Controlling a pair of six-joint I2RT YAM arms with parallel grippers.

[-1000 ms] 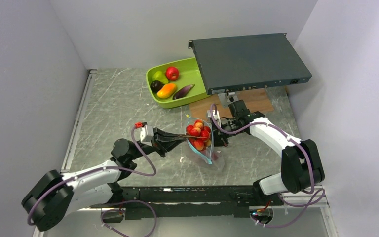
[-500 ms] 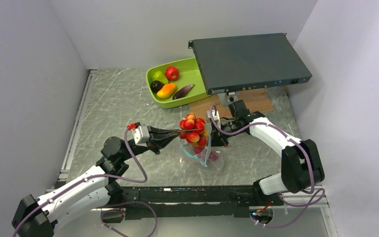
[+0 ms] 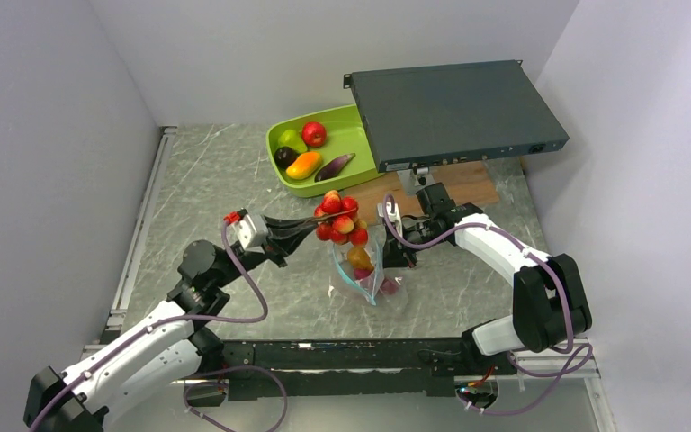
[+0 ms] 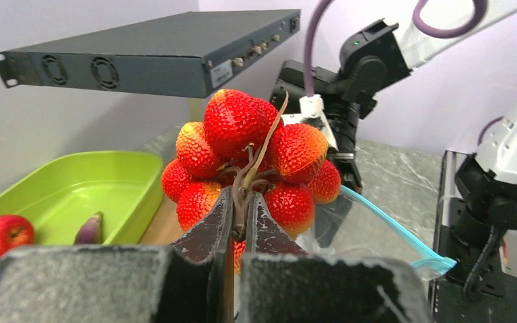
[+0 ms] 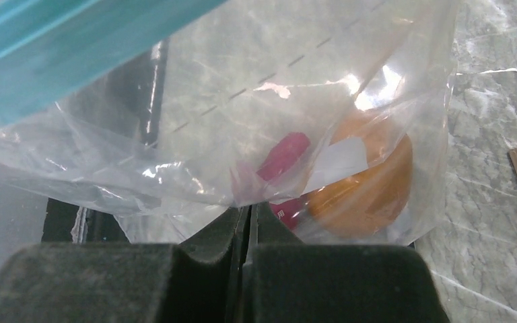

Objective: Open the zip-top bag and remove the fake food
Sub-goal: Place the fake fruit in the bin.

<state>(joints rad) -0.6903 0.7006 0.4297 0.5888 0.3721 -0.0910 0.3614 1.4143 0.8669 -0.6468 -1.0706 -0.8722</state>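
Observation:
My left gripper [image 3: 317,221] is shut on the stem of the red grape bunch [image 3: 340,219] and holds it in the air, just above the bag's mouth. In the left wrist view the gripper [image 4: 241,214] pinches the brown stem under the bunch [image 4: 242,138]. The clear zip-top bag [image 3: 366,273] stands open on the table with its blue zip strip [image 5: 74,47] at the top. My right gripper [image 3: 394,255] is shut on the bag's side wall [image 5: 276,101]. An orange fruit [image 5: 370,182] and a magenta piece [image 5: 279,161] lie inside the bag.
The lime-green tray [image 3: 274,135] at the back holds a red apple [image 3: 314,133], green pear [image 3: 290,139], dark plum [image 3: 284,156], mango [image 3: 303,165] and eggplant [image 3: 334,166]. A dark flat rack unit [image 3: 454,112] hangs over a wooden board [image 3: 468,184] at the back right.
My left gripper has lifted the grape bunch up out of the bag and toward the tray. The right gripper has kept its hold on the bag.

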